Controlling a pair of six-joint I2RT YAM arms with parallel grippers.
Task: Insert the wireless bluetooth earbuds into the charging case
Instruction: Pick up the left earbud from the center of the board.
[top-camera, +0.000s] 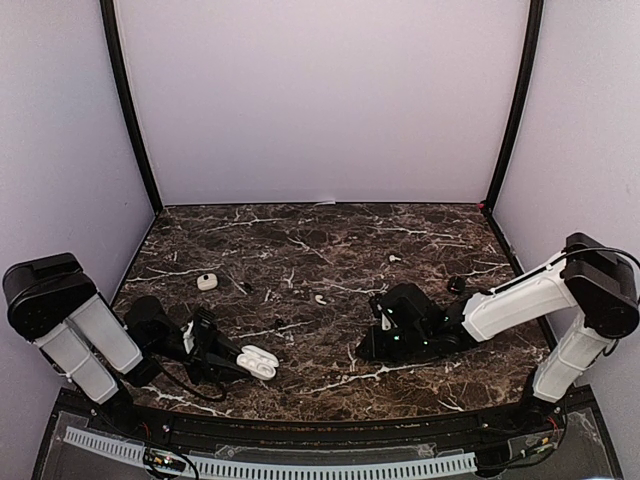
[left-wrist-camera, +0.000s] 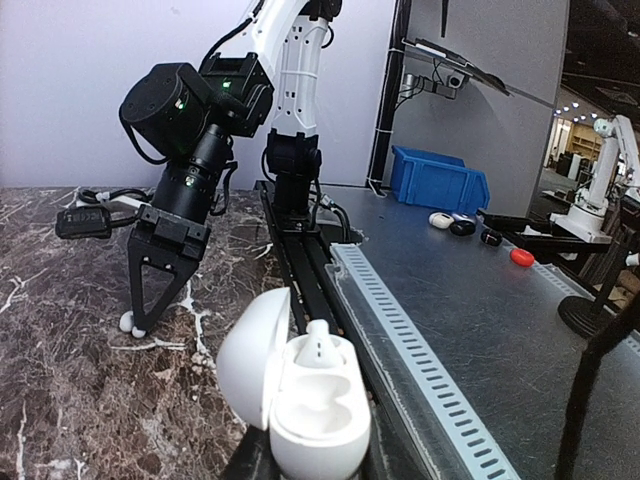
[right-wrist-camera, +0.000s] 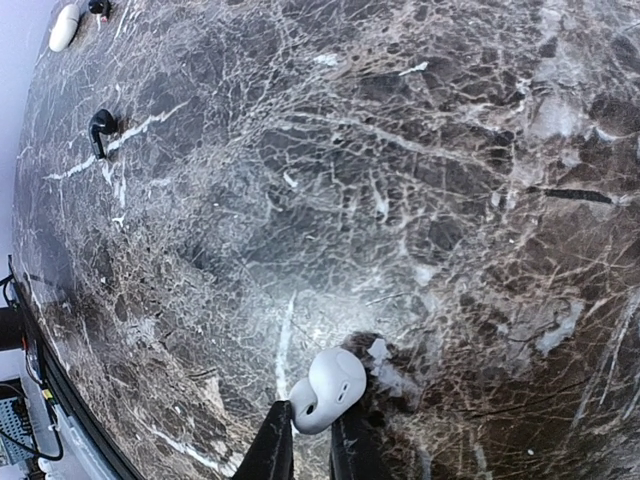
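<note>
The white charging case stands with its lid open, held from below by my left gripper, which is shut on its base. One white earbud sits in the case's far slot; the near slot is bare. In the top view the case is at the front left of the marble table, at the tip of my left gripper. My right gripper points down at mid table. Its two black fingertips are closed on the narrow end of another white earbud, low over or touching the marble.
A white pebble-shaped object lies at the left rear. Two small white earbuds lie loose mid table. A black earbud and a black piece lie on the marble. A slotted rail runs along the near edge.
</note>
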